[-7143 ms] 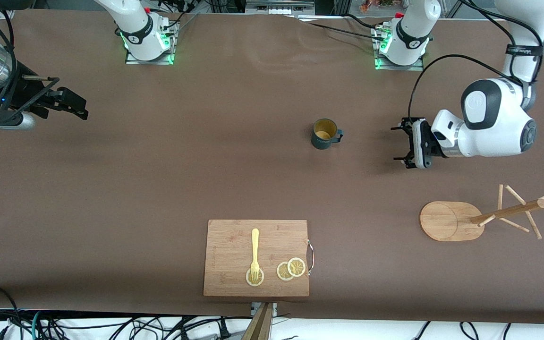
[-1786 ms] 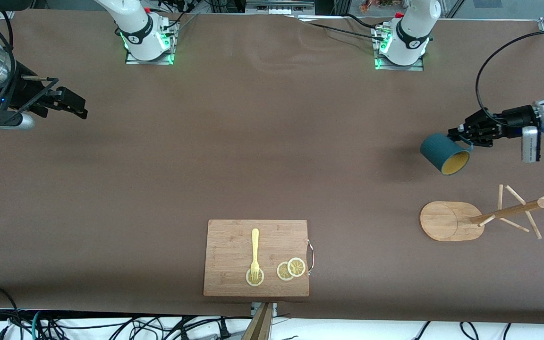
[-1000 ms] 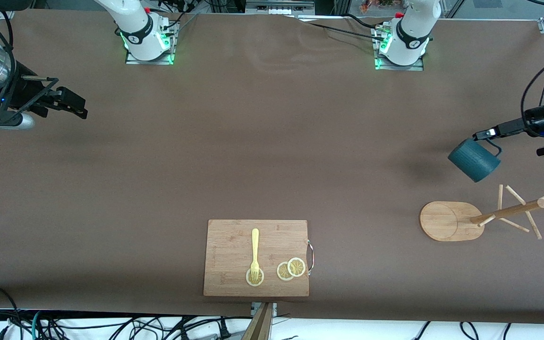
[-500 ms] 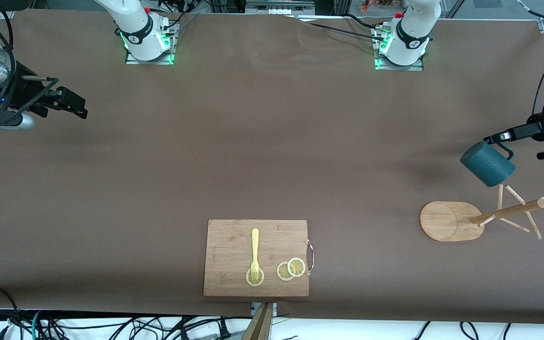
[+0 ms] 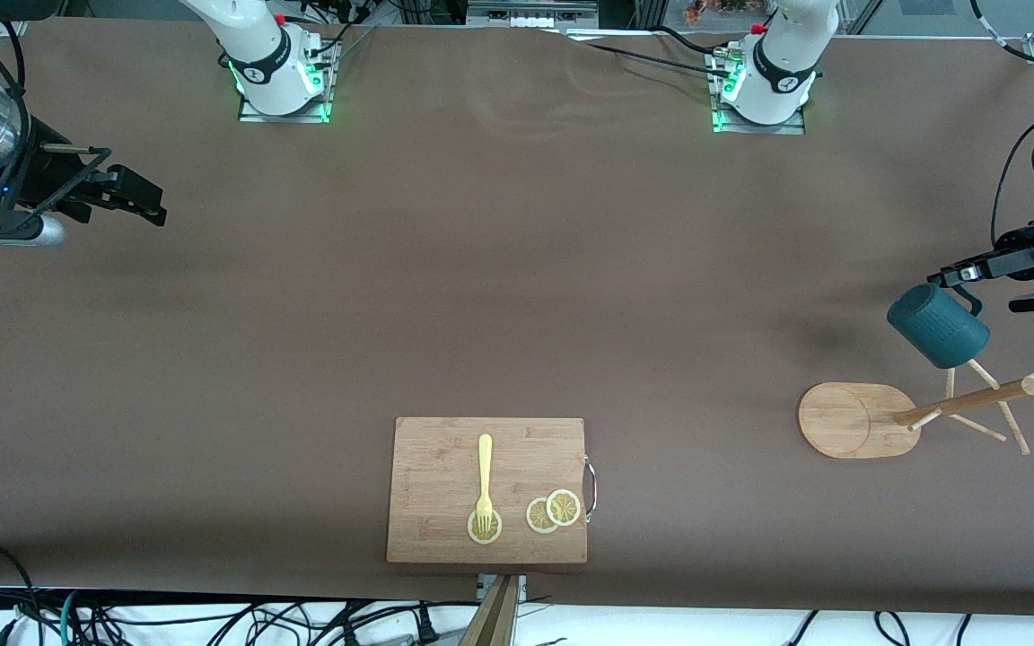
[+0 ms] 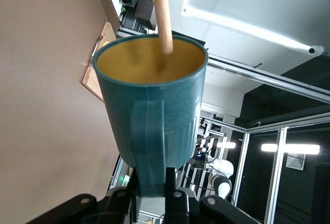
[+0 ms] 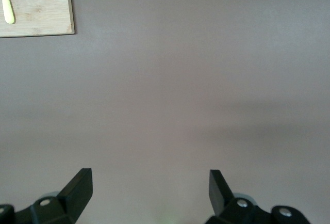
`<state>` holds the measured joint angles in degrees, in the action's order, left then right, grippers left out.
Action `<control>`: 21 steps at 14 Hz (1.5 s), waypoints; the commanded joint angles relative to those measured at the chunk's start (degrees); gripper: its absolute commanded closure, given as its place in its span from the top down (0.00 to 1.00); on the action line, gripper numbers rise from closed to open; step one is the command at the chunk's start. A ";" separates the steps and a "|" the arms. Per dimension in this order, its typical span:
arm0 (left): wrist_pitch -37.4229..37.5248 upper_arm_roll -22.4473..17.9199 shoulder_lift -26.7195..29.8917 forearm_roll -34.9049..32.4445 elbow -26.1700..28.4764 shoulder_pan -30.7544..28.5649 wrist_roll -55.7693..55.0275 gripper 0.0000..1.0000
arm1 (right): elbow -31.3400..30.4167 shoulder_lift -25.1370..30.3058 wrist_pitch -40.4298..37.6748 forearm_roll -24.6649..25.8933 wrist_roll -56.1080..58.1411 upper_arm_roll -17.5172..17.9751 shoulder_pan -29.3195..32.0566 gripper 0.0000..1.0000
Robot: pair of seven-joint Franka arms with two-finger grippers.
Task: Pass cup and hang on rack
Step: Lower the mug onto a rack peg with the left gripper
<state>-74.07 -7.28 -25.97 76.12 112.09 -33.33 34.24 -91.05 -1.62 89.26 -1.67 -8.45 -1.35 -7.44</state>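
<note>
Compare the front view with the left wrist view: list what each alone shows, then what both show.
Front view only: the light wooden mug rack's oval base, yellow fork, lemon slices, and the waiting right gripper, open over bare table.

Left wrist view only: the dark teal cup's yellowish inside, with a wooden peg across its mouth.

Both: the cup, held at its handle by the left gripper, over the rack, and the bamboo cutting board.
</note>
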 commanded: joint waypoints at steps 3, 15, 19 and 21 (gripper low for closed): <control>2.61 0.78 -4.69 4.74 -3.97 -1.04 0.21 0.00 | 0.08 0.47 -0.67 -0.26 0.54 0.64 0.85 1.00; 5.86 1.48 -12.96 5.27 -12.06 -3.06 3.47 0.00 | 0.08 0.47 -0.67 -0.26 0.54 0.64 0.85 1.00; 6.57 1.40 -14.19 5.89 -13.30 -3.06 3.46 0.00 | 0.08 0.47 -0.58 -0.26 0.54 0.64 0.85 1.00; 6.48 1.40 -14.63 5.71 -13.30 -2.97 3.55 0.00 | 0.08 0.47 -0.67 -0.26 0.54 0.64 0.85 1.00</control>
<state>-69.01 -6.52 -39.10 80.53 100.32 -35.72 37.06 -91.04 -1.62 89.25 -1.67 -8.45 -1.35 -7.44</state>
